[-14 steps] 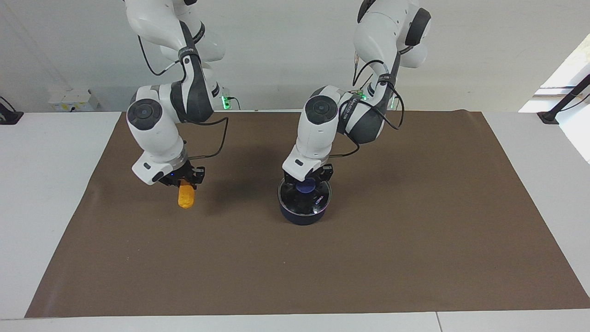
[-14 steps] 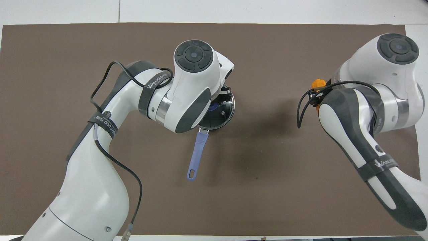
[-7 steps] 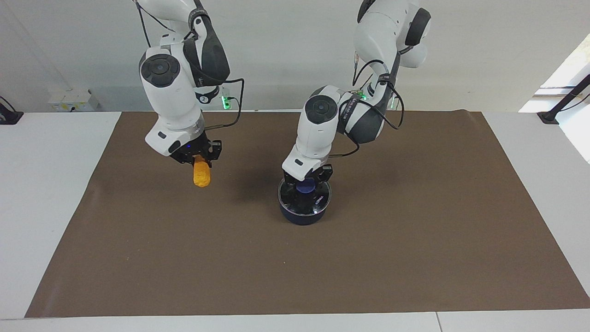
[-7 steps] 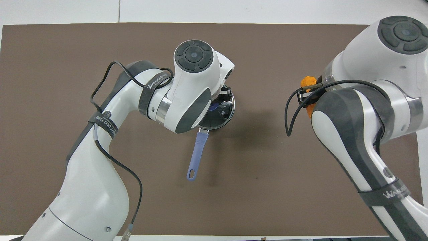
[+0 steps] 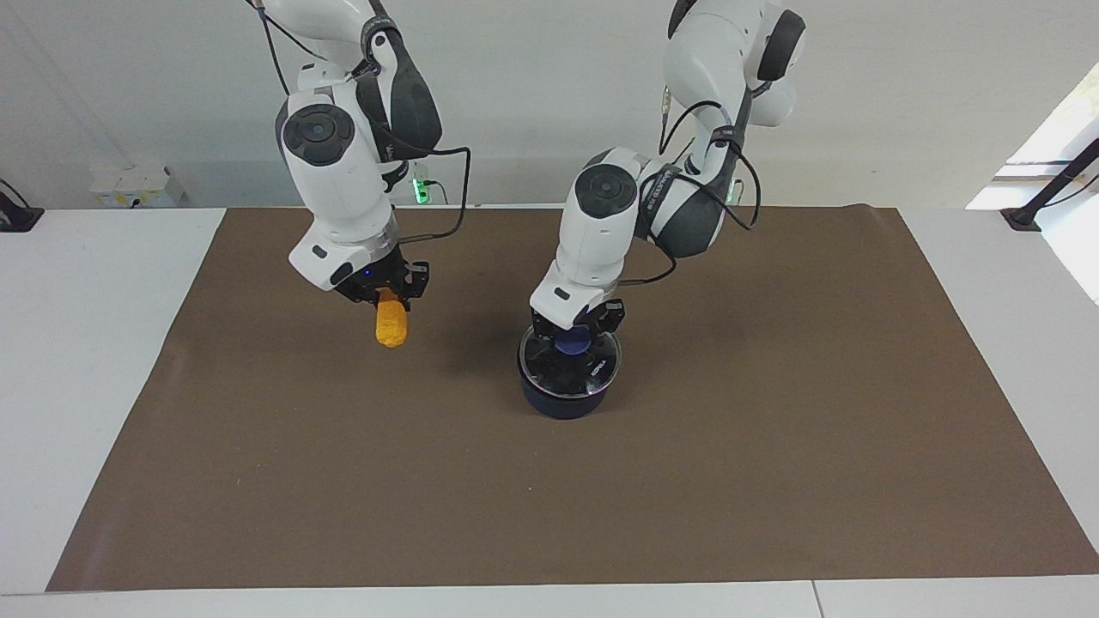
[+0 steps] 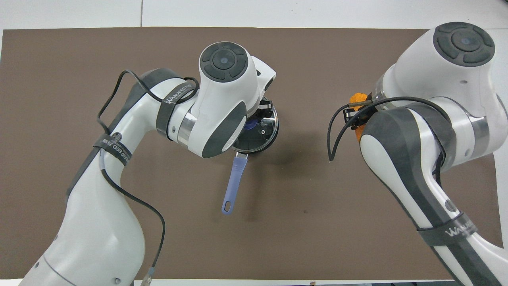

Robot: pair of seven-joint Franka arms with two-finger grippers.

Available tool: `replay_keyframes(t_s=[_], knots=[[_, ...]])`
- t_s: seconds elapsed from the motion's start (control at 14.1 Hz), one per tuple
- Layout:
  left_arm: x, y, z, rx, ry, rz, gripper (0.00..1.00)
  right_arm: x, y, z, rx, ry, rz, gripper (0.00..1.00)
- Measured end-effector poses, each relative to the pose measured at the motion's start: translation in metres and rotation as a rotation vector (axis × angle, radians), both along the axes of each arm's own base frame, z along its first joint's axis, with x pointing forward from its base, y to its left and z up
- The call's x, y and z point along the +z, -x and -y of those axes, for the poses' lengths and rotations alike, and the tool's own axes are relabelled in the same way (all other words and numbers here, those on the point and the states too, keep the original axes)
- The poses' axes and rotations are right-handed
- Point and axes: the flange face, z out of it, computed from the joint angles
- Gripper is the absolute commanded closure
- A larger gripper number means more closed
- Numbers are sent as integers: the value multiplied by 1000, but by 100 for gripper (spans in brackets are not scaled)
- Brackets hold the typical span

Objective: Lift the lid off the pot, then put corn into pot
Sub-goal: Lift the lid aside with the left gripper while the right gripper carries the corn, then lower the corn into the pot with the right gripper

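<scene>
The dark navy pot (image 5: 562, 405) stands mid-table on the brown mat, and its long blue handle (image 6: 233, 182) points toward the robots. The glass lid (image 5: 594, 371) lies level at the pot's rim; I cannot tell whether it still touches. My left gripper (image 5: 570, 335) is shut on the lid's blue knob (image 5: 570, 343). In the overhead view the left arm hides most of the lid (image 6: 264, 133). My right gripper (image 5: 388, 300) is shut on the orange corn (image 5: 391, 326) and holds it hanging in the air over the mat, toward the right arm's end of the table from the pot. The corn's tip (image 6: 359, 98) shows in the overhead view.
The brown mat (image 5: 773, 446) covers most of the white table (image 5: 77, 360). Both arms hang over the mat.
My right arm has risen and carried the corn sideways toward the pot. My left arm has lifted slightly with the lid's knob held in its gripper.
</scene>
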Motion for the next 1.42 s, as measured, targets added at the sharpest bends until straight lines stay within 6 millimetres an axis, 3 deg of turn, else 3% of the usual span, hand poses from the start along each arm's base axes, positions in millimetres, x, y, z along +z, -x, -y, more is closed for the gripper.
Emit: replay_keyframes(t_s=[0.14,0.28,0.35,0.5,0.71,0.85,0.99,1.13,1.2,1.42], knots=[[41,-9,-35,49,11,16,100,0,0,0,0,-1,2,100],[79,-23,-88,101,20,34,100,2,-1,-10,-5,-16,24,100],[89,-30,-119,105,11,25,100,3,0,-28,-25,-34,47,100],[91,-48,-184,82,-8,-8,100,3,10,-87,-70,-53,81,100],[62,-74,-311,35,-12,-52,100,-9,19,-182,-100,-83,72,100],[29,-70,-400,8,-1,-48,100,-38,15,-238,-125,-83,57,100],[-9,-55,-463,-7,-1,-31,100,-72,9,-271,-116,-57,89,100],[-46,-44,-496,4,-11,-5,100,-99,3,-273,-115,-44,90,100],[-63,-39,-501,6,-14,3,100,-109,1,-268,-120,-37,84,100],[-89,-33,-490,-14,-15,10,100,-122,-1,-261,-128,-46,92,100]])
